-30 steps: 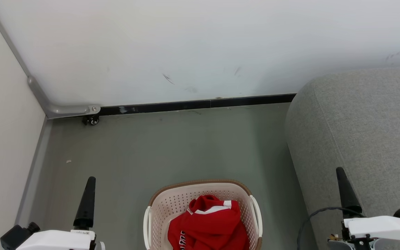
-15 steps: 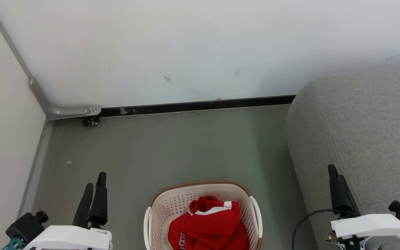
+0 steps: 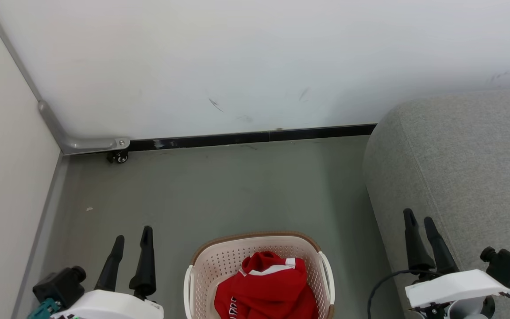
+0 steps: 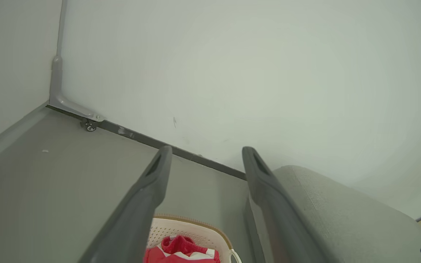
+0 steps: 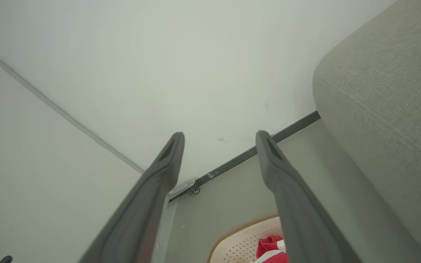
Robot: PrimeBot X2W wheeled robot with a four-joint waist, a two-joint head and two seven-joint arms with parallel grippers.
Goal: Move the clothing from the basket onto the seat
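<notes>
The cream basket (image 3: 219, 259) with a brown rim stands on the grey floor at the bottom middle of the head view. Red clothing (image 3: 266, 288) with white trim lies bunched inside it. The big grey seat (image 3: 467, 168) rises at the right. My left gripper (image 3: 133, 235) hangs open at the lower left, apart from the basket. My right gripper (image 3: 421, 219) hangs open at the lower right, in front of the seat's side. In the left wrist view the left gripper (image 4: 205, 153) is empty above the basket (image 4: 185, 230), clothing (image 4: 181, 250) and seat (image 4: 334, 212). The right gripper (image 5: 219, 138) is empty too.
A white wall with a dark baseboard (image 3: 246, 137) closes the back. A side panel (image 3: 2, 177) stands at the left, with a grey bracket (image 3: 82, 144) and a small caster (image 3: 120, 156) in the corner. Bare floor (image 3: 219, 190) lies beyond the basket.
Both wrists have turned, so each gripper now shows two spread fingers instead of one. Both grippers have shifted inward toward the basket. The clothing and basket have not moved.
</notes>
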